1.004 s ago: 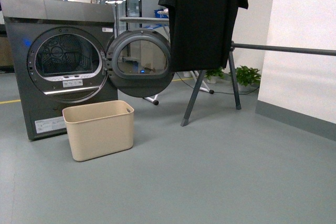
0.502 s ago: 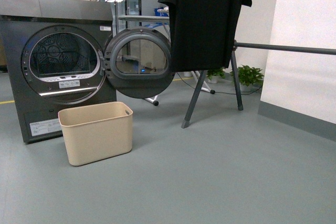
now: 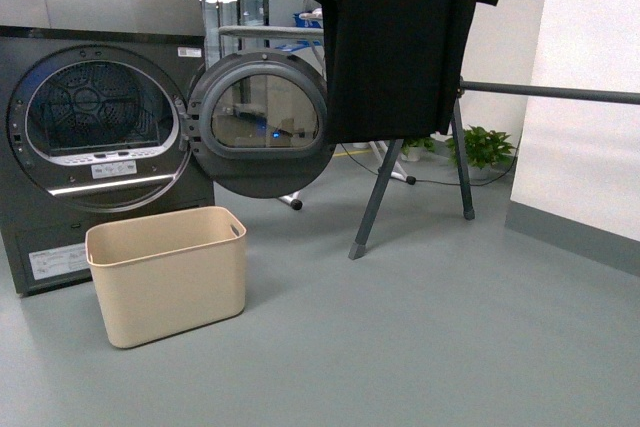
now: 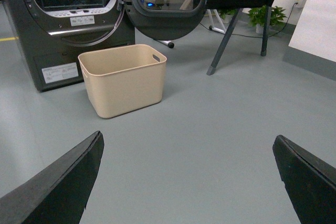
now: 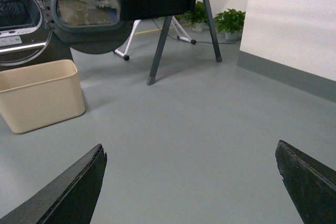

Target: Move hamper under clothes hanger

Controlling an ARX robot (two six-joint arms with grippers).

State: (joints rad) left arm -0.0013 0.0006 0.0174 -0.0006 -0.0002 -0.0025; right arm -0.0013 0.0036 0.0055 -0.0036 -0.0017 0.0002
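Hamper (image 3: 165, 272) stands on the floor (image 3: 450, 347) just before the washing machine (image 3: 110, 22), well apart from the clothes hanger (image 3: 545, 93). Left end effector (image 4: 188, 145) and right end effector (image 5: 190, 153) are spread wide and empty. Risk: a lifted hamper could strike the open door (image 3: 262, 122), and a slid hamper could snag the hanger's leg (image 3: 375, 202).

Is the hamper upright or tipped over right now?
Upright: the hamper stands flat on the floor, its open rim level and facing up.
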